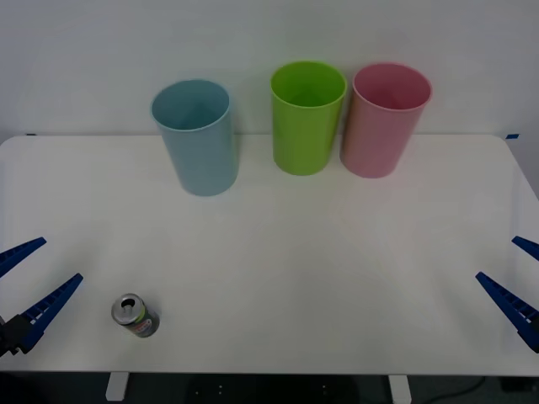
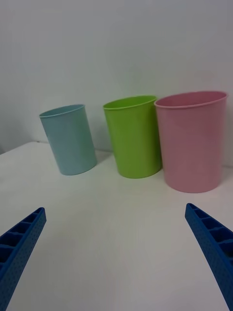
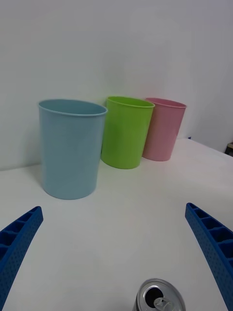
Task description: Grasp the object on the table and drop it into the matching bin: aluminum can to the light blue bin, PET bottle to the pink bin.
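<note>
Can: your small dark aluminum can with the silver top stands upright near the front left of the wide white table, just beside the left gripper.
Left gripper: blue ribbed fingers spread wide, holding nothing.
Right gripper: at the table's right edge, fingers likewise apart and empty.
Bins: the tall pale blue plastic bin, lime green bin and pink bin stand upright along the far edge, well apart from your can.
</note>
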Controlling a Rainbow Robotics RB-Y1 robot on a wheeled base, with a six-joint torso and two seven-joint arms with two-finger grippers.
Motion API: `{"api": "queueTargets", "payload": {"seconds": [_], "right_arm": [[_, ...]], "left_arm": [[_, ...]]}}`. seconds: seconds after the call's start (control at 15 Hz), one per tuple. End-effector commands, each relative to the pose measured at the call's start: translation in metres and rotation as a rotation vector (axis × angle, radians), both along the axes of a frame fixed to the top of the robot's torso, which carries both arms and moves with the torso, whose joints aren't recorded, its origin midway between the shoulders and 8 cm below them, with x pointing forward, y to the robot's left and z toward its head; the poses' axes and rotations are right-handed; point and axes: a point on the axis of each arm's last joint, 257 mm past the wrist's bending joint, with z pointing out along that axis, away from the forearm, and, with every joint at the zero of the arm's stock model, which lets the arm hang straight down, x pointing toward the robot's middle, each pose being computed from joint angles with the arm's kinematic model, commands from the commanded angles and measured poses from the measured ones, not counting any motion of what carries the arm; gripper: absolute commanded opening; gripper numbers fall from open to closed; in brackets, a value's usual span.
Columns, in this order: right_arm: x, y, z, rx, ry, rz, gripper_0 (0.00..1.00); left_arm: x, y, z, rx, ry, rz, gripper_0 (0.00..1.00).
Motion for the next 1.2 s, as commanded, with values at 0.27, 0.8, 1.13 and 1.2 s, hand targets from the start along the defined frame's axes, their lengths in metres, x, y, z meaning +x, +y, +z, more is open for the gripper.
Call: {"api": "queueTargets", "payload": {"seconds": [0.27, 0.8, 1.13, 1.2], "right_arm": [[0.0, 0.0, 0.0, 0.0, 0.0, 0.0, 1.0], [0.0, 0.0, 0.0, 0.0, 0.0, 0.0, 1.0], [0.0, 0.0, 0.0, 0.0, 0.0, 0.0, 1.0], [0.0, 0.0, 0.0, 0.0, 0.0, 0.0, 1.0]], "left_arm": [[-0.004, 0.0, -0.006, -0.041, 0.011, 0.018, 1.0], [-0.022, 0.013, -0.023, 0.057, 0.079, -0.009, 1.0], [-0.039, 0.016, -0.042, 0.122, 0.097, -0.025, 1.0], [-0.042, 0.017, -0.052, 0.145, 0.091, -0.032, 1.0]]}}
